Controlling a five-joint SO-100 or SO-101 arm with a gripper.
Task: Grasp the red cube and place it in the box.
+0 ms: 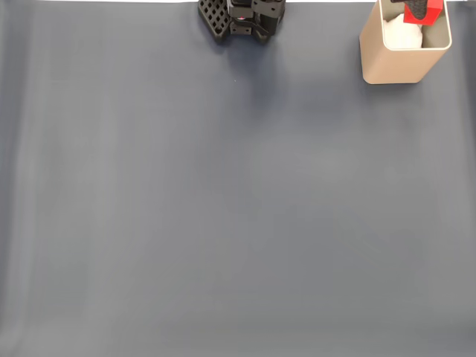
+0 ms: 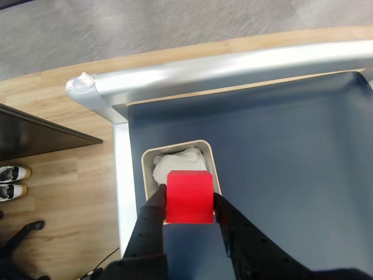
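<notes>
In the fixed view we see a dark blue-grey mat covering the whole work surface, with a thin white strip along its far edge. The box stands upright at the top right of this mat, and all places below are given relative to it. Well apart from the box, to its left along the far edge, sits the black arm base. Directly above the box opening we see the red cube, partly cut off by the picture edge, with something white lying inside the box beneath it. In the wrist view we see what the fixed view does not: the gripper has its two black fingers pressed against opposite sides of the red cube, holding it over the near rim of the box. The crumpled white material inside the box shows more plainly here. Beyond the box we see the grey rounded table edge bearing a small label, a wooden floor to the left of the box, a grey carpet farther off, and a pair of shoes on the floor well to the left.
</notes>
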